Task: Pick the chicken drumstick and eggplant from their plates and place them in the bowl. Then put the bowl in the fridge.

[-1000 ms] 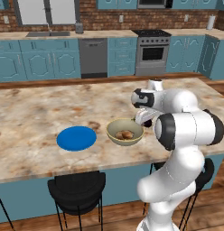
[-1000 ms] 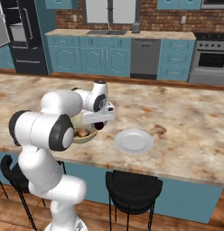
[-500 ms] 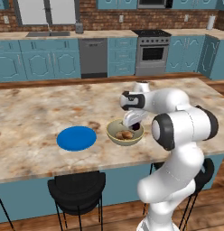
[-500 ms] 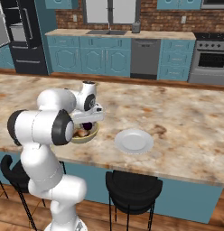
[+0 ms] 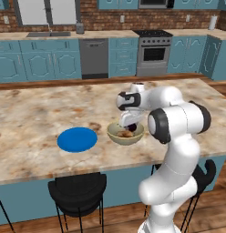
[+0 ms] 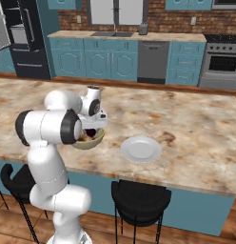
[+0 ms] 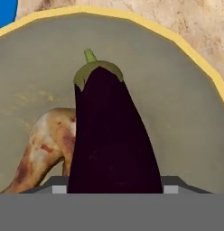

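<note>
- The dark purple eggplant with a green stem cap (image 7: 114, 140) sits gripped between the fingers (image 5: 129, 130), over the deep tan-yellow bowl (image 5: 115, 135).
- The golden-brown chicken drumstick (image 7: 44, 149) lies in that bowl, beneath the fingers.
- The flat bright blue plate (image 5: 77, 139) and the pale round plate (image 6: 141, 149) flank the bowl on the marbled table (image 5: 37, 113).

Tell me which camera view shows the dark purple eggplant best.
The hand view: the dark purple eggplant, with its green cap, stands large between the fingers over the tan-yellow bowl. In the left base view it is a small dark spot under the hand. In the right base view it is barely visible.
</note>
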